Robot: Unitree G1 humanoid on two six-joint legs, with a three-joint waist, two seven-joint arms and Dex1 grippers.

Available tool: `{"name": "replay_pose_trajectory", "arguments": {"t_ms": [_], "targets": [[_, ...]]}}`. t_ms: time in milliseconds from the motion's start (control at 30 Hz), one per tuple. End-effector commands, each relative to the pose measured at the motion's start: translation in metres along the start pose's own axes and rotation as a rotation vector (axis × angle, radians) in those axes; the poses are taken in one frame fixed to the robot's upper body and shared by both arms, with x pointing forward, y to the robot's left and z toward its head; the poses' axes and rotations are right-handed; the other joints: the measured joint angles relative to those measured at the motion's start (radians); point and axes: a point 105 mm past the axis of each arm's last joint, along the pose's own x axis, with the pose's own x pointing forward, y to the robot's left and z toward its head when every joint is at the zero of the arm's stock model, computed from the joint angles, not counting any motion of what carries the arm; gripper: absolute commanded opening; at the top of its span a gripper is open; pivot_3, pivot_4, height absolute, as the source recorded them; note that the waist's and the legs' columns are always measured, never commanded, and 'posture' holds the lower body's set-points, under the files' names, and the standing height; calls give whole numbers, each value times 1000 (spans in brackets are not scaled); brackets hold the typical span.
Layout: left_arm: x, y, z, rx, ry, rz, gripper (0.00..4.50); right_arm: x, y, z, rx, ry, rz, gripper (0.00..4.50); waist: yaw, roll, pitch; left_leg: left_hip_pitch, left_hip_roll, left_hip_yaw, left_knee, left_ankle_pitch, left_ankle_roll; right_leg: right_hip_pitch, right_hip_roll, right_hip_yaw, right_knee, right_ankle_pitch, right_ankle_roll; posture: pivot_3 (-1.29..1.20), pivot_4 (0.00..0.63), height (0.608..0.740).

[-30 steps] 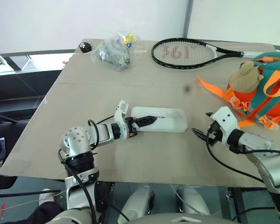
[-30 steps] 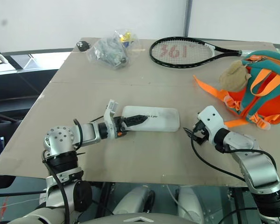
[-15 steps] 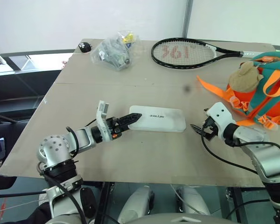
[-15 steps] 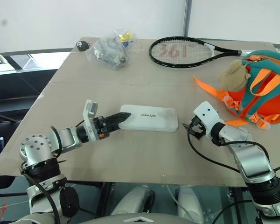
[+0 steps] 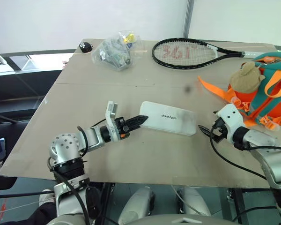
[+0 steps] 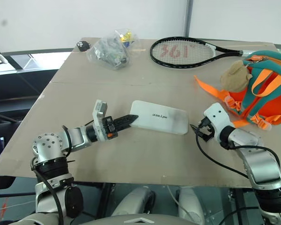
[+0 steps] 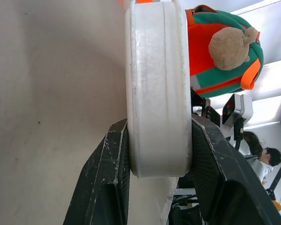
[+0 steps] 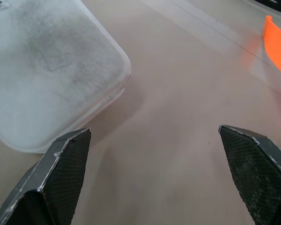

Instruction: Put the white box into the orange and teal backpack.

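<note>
Left gripper [image 7: 160,154]: I see my two black fingers pressed on the white box, one on each broad face.
White box [image 7: 158,84]: held flat, its near rounded end between my fingers [image 7: 105,183], its long side running away toward the backpack.
Orange and teal backpack [image 7: 210,56]: beyond the box's far end.
Plush toy [image 7: 229,47]: beige, on the backpack's front.
Table [image 7: 51,93]: tan surface beside the box.

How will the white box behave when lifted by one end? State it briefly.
Probably stiff: the white box keeps its flat shape while the left tool pinches one end. Its smooth, rounded shell may slip between the fingers. Held so far from its middle, it will likely droop or twist.
</note>
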Motion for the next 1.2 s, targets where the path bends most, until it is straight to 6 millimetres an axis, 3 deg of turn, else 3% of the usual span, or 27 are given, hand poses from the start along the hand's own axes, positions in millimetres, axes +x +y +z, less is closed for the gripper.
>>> {"name": "replay_pose_trajectory", "arguments": {"t_ms": [33, 167, 333, 467, 600, 767, 933, 1067, 1133, 1200], "targets": [[-2, -8, 10, 37, -21, -38, 1190, -14, -10, 14, -23, -49, -32, 4323, -1, 0, 0, 0, 0, 0, 0, 0, 0, 0, 0, 0, 0, 0, 0, 0, 150, 739], [0, -7, 2, 45, 19, -33, 1190, 5, -3, 5, -110, 8, -10, 4323, -6, 0, 0, 1, 0, 1, 0, 0, 0, 0, 0, 0, 1, 0, 0, 0, 150, 739], [1, -9, 1, 54, 21, -41, 1190, 19, 2, 17, -114, -30, 1, 4323, -1, 0, 0, 0, 0, 0, 0, 0, 0, 0, 0, 0, 1, 0, 0, 0, 150, 739], [-4, -16, 10, 66, -34, -67, 1190, -5, -7, 27, 12, -116, -18, 4323, 2, 0, 0, -1, 0, 0, 0, 0, 0, 0, 0, 0, -1, 0, 0, 0, 150, 739], [-6, -28, 15, 82, -72, -115, 1190, -49, -17, 34, 193, -201, -23, 4323, 2, 0, 0, -2, 0, -3, 0, 0, 0, 0, 0, 0, -2, 0, 0, 0, 150, 739], [-9, -43, 24, 121, -130, -155, 1190, -88, -55, 36, 291, -205, -184, 4323, -1, 0, 0, -1, 0, -2, 0, 0, 0, 1, -1, 1, -1, 0, 0, 0, 150, 739], [-5, -55, 37, 190, -193, -154, 1190, -90, -95, 32, 368, -141, -377, 4323, -1, 0, 0, 0, 0, -1, -1, 0, 0, 1, -1, 2, 0, 0, 0, 0, 150, 739], [-2, -61, 41, 242, -213, -143, 1190, -80, -110, 36, 429, -151, -444, 4323, 0, 0, 0, -1, 0, 0, 0, 0, 0, 1, -1, 2, 0, 0, 0, 0, 150, 739], [-3, -63, 42, 254, -232, -135, 1190, -80, -111, 38, 445, -153, -428, 4323, 2, 0, 0, -1, 0, 0, 0, 0, 0, 0, -1, 2, -1, 0, 0, 0, 150, 739], [-5, -63, 43, 261, -249, -125, 1190, -86, -97, 49, 447, -186, -302, 4323, 2, 0, 0, -2, 0, -1, -1, 0, 0, 0, -1, 1, -2, 0, 0, 0, 150, 739]]}}
